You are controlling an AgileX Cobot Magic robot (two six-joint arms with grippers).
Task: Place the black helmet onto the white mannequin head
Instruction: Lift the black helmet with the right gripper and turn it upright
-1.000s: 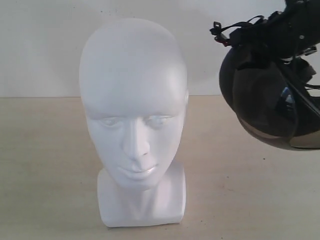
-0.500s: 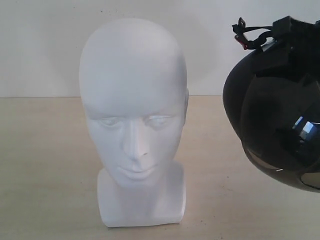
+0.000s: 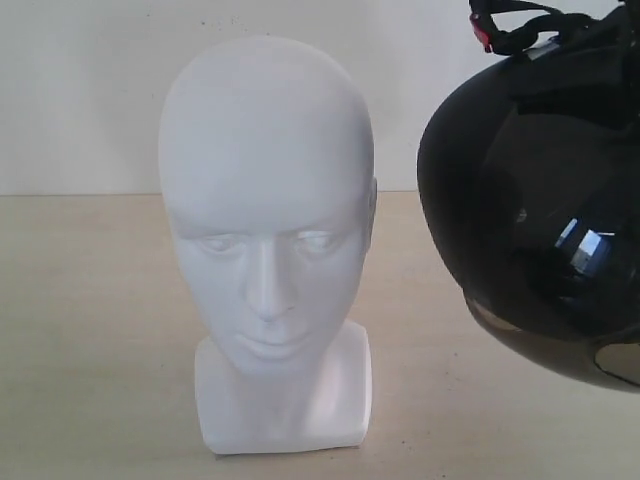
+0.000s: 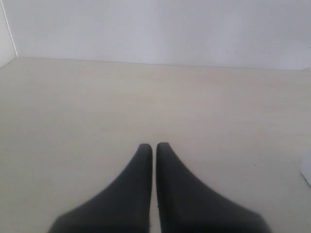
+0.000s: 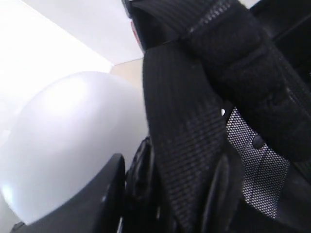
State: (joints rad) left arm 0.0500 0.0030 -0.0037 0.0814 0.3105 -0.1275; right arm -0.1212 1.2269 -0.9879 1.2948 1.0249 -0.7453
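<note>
The white mannequin head (image 3: 265, 200) stands upright on the table, facing the exterior camera. To its right the black helmet (image 3: 540, 200) hangs in the air about level with the head and apart from it, its tinted visor (image 3: 590, 280) toward the camera and its strap with the red buckle (image 3: 487, 30) on top. My right gripper (image 5: 165, 191) is shut on the helmet's rim, with the chin strap (image 5: 194, 97) and mesh lining (image 5: 252, 165) close to the lens; the head's white crown (image 5: 73, 141) shows beside it. My left gripper (image 4: 154, 148) is shut on nothing, low over bare table.
The pale wooden table (image 3: 90, 330) runs back to a white wall (image 3: 80, 90). A white edge (image 4: 307, 170) pokes into the left wrist view. The right arm is hidden behind the helmet in the exterior view.
The helmet has moved left, nearer the mannequin head, and closer to the camera, turning so its visor faces forward. The right arm has gone out of sight behind it.
</note>
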